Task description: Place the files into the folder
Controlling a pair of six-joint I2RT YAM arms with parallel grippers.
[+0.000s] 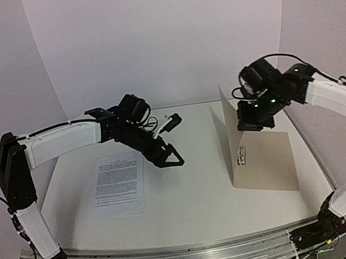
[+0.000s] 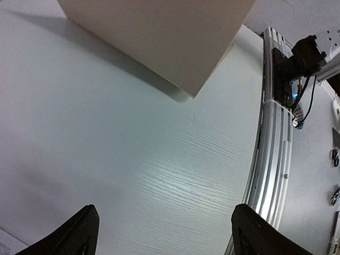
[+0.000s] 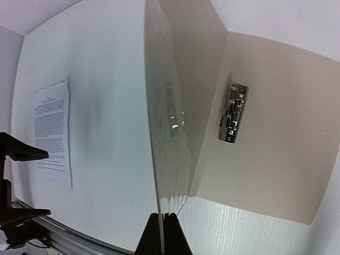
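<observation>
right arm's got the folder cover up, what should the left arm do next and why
Probably move the left gripper over and down to the sheet of paper to pick it up. Its jaws are open and empty, hovering between the sheet and the folder. The right gripper pinches the cover upright, exposing the clip. The sheet lies flat on the table, outside the folder.

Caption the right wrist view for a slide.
Right gripper shut on the folder's raised cover, exposing the metal clip; one printed sheet lies flat on the table.
</observation>
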